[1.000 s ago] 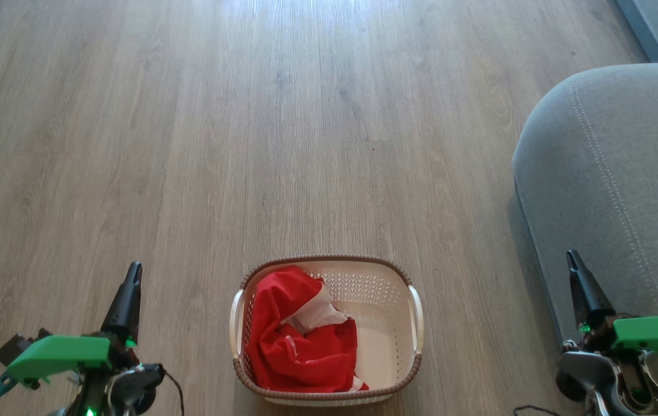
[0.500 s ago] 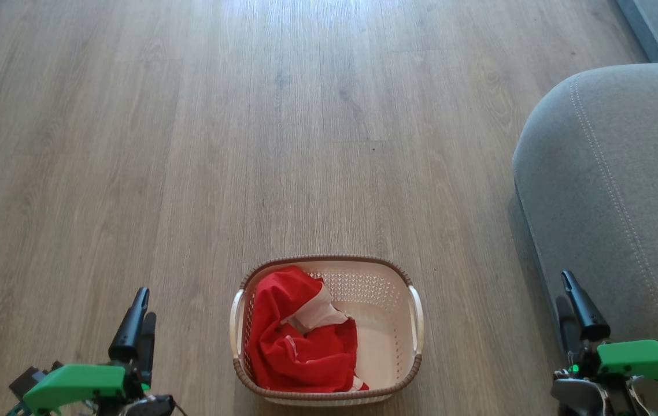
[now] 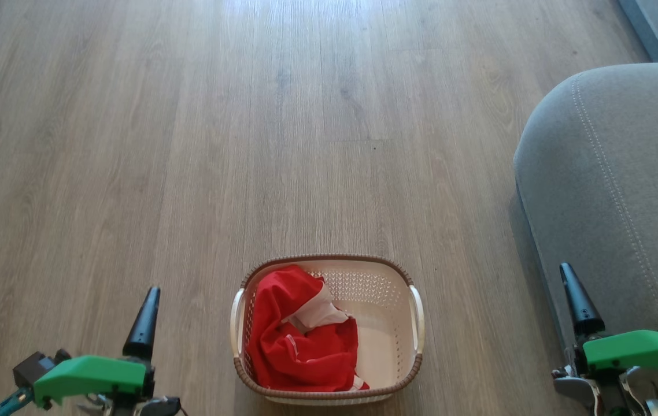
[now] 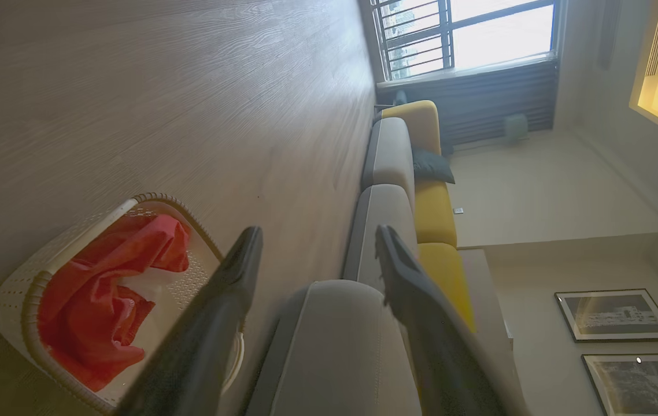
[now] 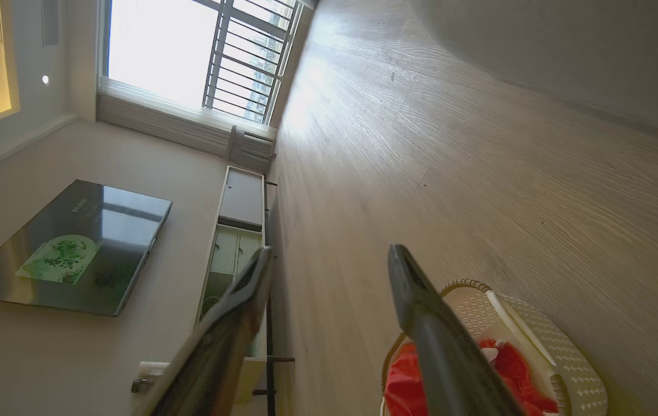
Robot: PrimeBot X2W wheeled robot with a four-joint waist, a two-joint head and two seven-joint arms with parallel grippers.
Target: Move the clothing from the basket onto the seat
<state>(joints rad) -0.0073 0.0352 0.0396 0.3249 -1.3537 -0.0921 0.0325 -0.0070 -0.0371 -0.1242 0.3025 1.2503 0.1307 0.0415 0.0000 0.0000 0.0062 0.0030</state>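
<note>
Head view: the basket (image 3: 329, 257) sits on the wood floor (image 3: 306, 115) between my grippers, right of my left gripper (image 3: 151, 294) and left of my right gripper (image 3: 567, 274). The clothing (image 3: 300, 352) is inside it, a red heap with a white band showing, bunched against the wall on the left-gripper side. The basket's bottom toward the right gripper is bare. The heap's long axis runs away from me along that wall. The basket looks wider gripper to gripper, with handles on those ends. The right gripper shows over the seat, just in from the edge facing the basket. Both grippers are edge-on here, so I can't read the spread.

Left wrist view: the fingers (image 4: 213, 323) stand wide apart with nothing between them. The basket is off the finger at the view's left, partly behind it, with red clothing crumpled inside. The seat's rounded corner is low between the fingers. Beyond it are a sofa (image 4: 433, 214) with a yellow back and framed pictures (image 4: 615, 315), their prints too small to read.

Right wrist view: the TV (image 5: 69, 248) shows a green graphic with characters, too blurred to read. The right gripper is spread wide and empty. The basket is behind the finger at the view's right, with red clothing in it.
</note>
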